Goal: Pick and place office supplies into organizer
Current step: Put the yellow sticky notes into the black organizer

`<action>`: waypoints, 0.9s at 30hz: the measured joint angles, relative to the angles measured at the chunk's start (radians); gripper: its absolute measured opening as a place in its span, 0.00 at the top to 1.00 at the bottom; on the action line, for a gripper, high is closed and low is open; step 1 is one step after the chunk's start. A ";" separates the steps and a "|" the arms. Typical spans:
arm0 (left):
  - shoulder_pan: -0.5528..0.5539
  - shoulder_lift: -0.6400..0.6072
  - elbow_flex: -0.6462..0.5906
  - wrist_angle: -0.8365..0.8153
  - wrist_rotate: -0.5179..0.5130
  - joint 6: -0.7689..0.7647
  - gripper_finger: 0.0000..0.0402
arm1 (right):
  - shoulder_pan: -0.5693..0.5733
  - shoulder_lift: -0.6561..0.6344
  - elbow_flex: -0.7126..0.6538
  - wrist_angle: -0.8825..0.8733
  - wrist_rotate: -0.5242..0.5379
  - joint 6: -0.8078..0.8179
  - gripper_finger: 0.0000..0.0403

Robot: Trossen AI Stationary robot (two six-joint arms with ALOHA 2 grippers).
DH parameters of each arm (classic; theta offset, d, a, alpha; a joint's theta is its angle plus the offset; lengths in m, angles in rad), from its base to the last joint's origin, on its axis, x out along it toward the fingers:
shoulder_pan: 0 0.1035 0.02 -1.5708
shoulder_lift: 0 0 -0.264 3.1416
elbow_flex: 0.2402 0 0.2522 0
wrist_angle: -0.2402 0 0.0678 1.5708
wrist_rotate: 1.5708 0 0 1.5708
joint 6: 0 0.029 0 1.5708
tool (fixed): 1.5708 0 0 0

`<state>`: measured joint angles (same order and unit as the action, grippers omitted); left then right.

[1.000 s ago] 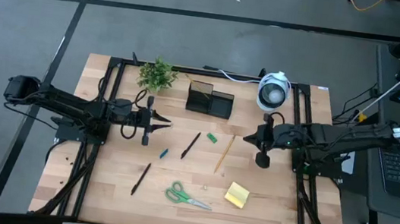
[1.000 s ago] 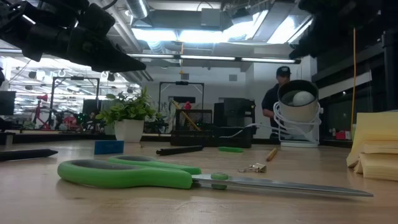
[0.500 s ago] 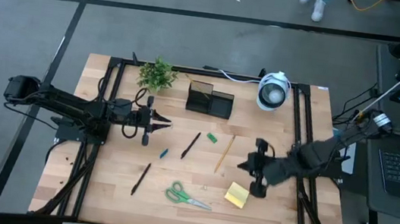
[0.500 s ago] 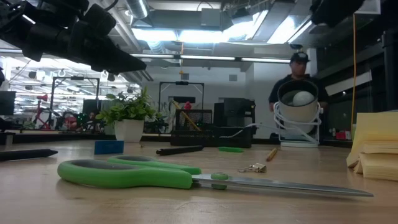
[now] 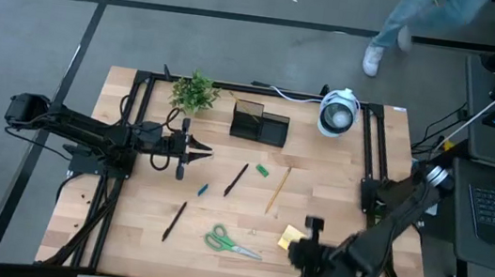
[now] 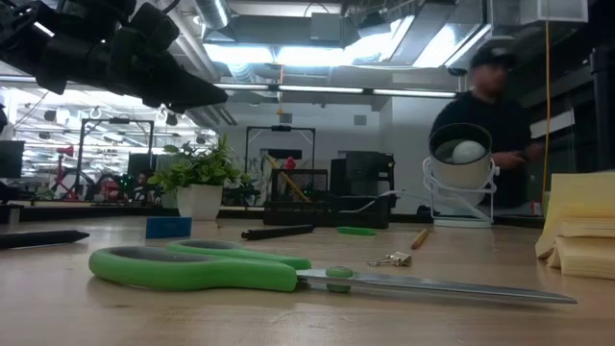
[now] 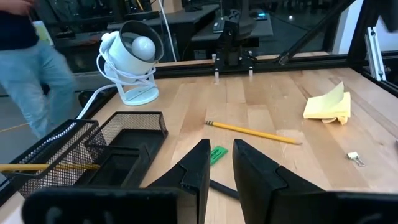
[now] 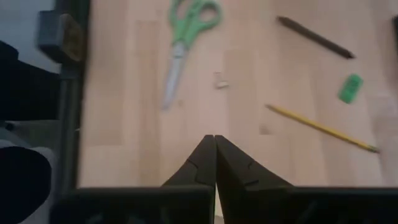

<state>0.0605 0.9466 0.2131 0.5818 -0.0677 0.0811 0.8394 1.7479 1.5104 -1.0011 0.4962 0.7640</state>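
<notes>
The black mesh organizer (image 5: 259,123) stands at the table's far middle, with a pencil (image 7: 37,167) lying in it. Loose on the wood lie two black pens (image 5: 236,180) (image 5: 175,220), a pencil (image 5: 277,189), green-handled scissors (image 5: 233,243), a green piece (image 5: 263,170), a blue piece (image 5: 202,190) and the yellow sticky-note pad (image 5: 289,236). My left gripper (image 5: 196,154) hovers at the left, pointing toward the table's middle, slightly open with nothing between its fingers (image 7: 200,163). My right gripper (image 5: 300,249) is shut (image 8: 214,142) and empty, tipped down above the near edge beside the pad.
A small potted plant (image 5: 194,92) and a round white-and-grey device with a cord (image 5: 336,113) stand along the far edge. A small binder clip (image 8: 219,79) lies near the scissors. Black frame rails (image 5: 118,189) run along both sides. A person (image 5: 403,25) walks past beyond the far edge.
My right gripper has swung from the table's right middle toward the near edge, tipping downward and ending beside the sticky-note pad, its fingers shut throughout. The person beyond the table has walked across. Nothing on the table has moved.
</notes>
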 joint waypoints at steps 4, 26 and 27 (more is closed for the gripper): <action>0.000 0.000 0.000 0.004 0.000 -0.026 0.84 | 0.034 0.128 0.136 -0.026 0.000 0.018 1.00; 0.000 0.000 0.000 0.006 0.001 -0.126 0.84 | 0.027 0.446 0.385 -0.317 -0.119 0.307 0.98; 0.000 0.000 0.000 0.006 0.001 -0.113 0.84 | 0.025 0.446 0.385 -0.321 -0.133 0.305 0.98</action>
<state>0.0605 0.9466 0.2131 0.5881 -0.0669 -0.0324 0.8640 2.1941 1.8950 -1.3222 0.3629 1.0694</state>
